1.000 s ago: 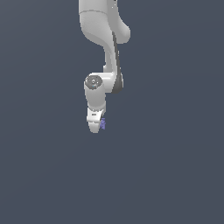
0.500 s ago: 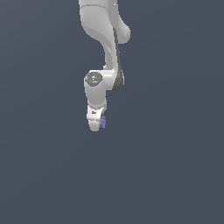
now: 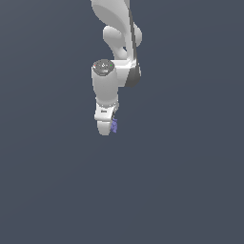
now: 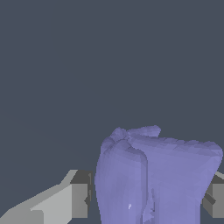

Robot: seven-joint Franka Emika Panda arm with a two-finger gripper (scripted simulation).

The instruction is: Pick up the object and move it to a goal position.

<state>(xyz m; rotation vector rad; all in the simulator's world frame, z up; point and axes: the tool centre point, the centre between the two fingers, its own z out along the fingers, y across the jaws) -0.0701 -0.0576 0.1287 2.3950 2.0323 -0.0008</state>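
The gripper (image 3: pixel 108 127) is seen pointing downward at the end of the white arm (image 3: pixel 114 43), clamped on the object (image 3: pixel 114 125). In the wrist view the purple, knobbly object (image 4: pixel 153 175) is held between the two grey fingers (image 4: pixel 72 199), one on each side. In the exterior view only a small purple part is shown beside the fingertips, against a plain dark grey background.
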